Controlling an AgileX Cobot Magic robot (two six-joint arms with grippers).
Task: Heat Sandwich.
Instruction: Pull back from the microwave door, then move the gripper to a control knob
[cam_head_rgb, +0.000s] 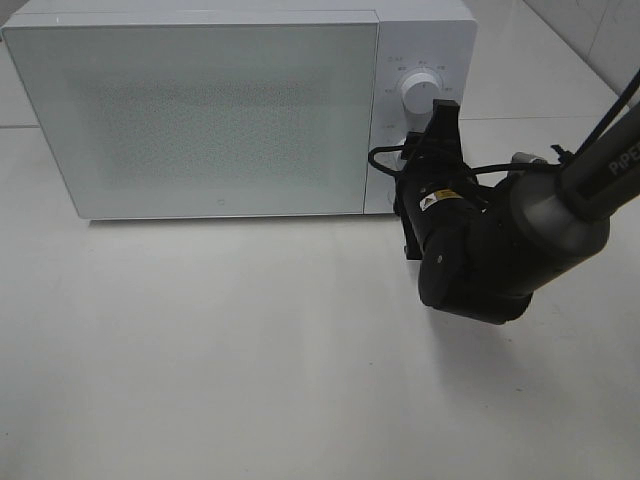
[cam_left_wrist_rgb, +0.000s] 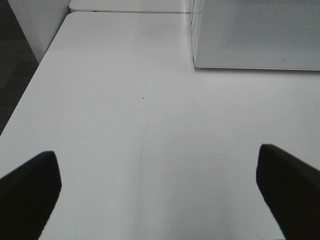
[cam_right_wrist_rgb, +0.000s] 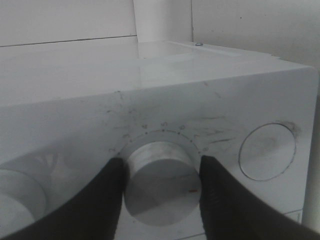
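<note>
Right wrist: right pincer (cam_right_wrist_rgb: 162, 167) apparently grips microwave dial (cam_right_wrist_rgb: 159, 192).

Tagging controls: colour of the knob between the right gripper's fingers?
White knob, small dark mark; clearest in right wrist view.

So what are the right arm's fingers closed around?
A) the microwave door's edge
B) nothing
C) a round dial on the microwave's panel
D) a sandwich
C: in the right wrist view the right fingers press both sides of a round dial ringed with numbers on the microwave.
</note>
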